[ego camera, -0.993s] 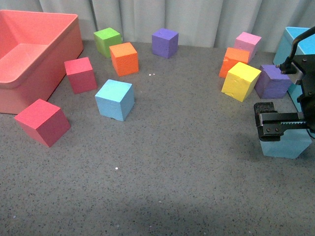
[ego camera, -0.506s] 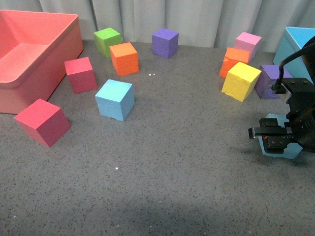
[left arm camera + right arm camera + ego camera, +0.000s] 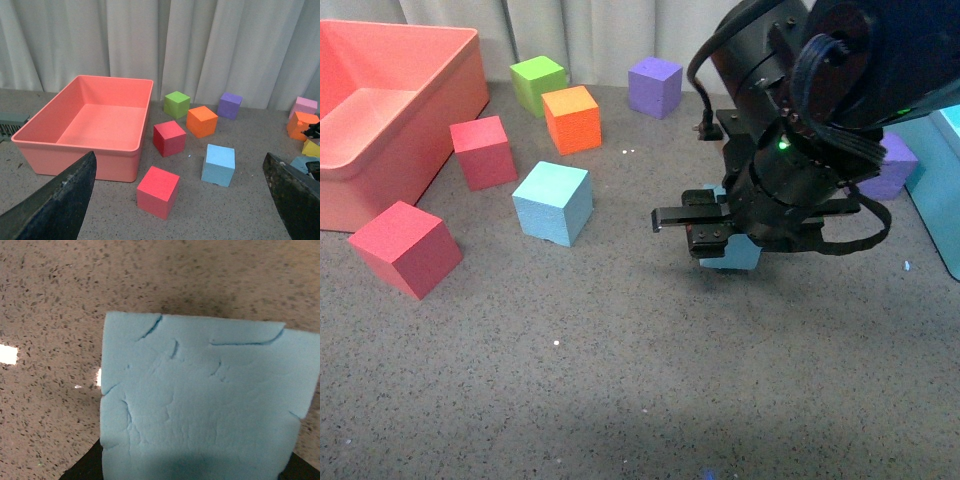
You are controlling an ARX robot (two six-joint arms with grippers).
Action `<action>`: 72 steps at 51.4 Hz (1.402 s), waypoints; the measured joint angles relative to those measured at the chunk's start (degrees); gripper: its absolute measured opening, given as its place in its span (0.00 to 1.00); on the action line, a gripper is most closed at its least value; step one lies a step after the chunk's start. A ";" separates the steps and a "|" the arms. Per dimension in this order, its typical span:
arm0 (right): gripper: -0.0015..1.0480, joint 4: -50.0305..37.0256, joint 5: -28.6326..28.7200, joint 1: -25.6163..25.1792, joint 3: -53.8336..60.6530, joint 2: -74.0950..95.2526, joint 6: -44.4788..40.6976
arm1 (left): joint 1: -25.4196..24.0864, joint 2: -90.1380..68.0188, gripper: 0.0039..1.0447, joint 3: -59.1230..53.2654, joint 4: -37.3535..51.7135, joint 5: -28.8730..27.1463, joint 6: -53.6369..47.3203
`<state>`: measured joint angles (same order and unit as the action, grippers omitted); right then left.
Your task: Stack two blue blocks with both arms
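The right gripper [image 3: 720, 238] is closed on a blue block [image 3: 732, 252]. A black finger sits on each side of the block. In the right wrist view this blue block [image 3: 205, 405] fills most of the picture. Its face is rough and has little cracks in it. I cannot tell if it is touching the table [image 3: 620, 400] or is just above it.

The right arm [image 3: 800, 120] is big and black, with cables on it. It reaches over the middle of the grey table.

The left gripper [image 3: 179, 159] is wide open. Its two dark fingers [image 3: 55, 200] are far apart at the sides of the left wrist view, and they hold nothing. The left gripper does not show in the front view.

The other blue block [image 3: 553, 203] sits flat on the table. It is to the left of the held one and well apart from it. A red block [image 3: 483, 151] is near it, and a second red block [image 3: 406, 247] lies closer to the robot. Behind them are an orange block [image 3: 572, 118], a green block [image 3: 538, 83] and a purple block [image 3: 655, 86]. A big pink bin [image 3: 460, 100] stands at the far left. On the right, another purple block [image 3: 892, 165] peeks out from behind the arm, just beside a turquoise bin [image 3: 940, 210].
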<state>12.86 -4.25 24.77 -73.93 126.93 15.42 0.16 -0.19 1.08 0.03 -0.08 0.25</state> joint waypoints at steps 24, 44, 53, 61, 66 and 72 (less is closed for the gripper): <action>0.54 -0.42 0.52 2.49 -2.03 2.60 1.53 | 0.00 0.00 0.94 0.00 -0.02 -0.04 0.00; 0.91 -10.54 1.92 0.35 9.99 -14.16 2.75 | 0.00 0.00 0.94 0.00 0.00 -0.09 0.00; 0.62 -62.40 -16.66 -2.08 33.86 -15.45 -11.19 | 0.00 -0.02 0.94 0.00 -0.02 -0.15 0.00; 0.35 -86.53 -13.40 -6.95 46.38 -26.51 -14.32 | 0.00 0.00 0.94 0.00 -0.02 -0.07 0.00; 0.13 -86.49 -10.45 -10.10 54.05 -33.24 -15.10 | 0.00 0.00 0.94 0.00 -0.02 -0.04 0.00; 0.01 -85.09 -7.96 -12.20 58.86 -38.03 -15.43 | 0.00 0.00 0.94 0.00 -0.02 -0.04 0.00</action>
<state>-72.23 -12.21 12.58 -15.07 88.90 -0.01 0.16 -0.19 1.08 0.01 -0.12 0.25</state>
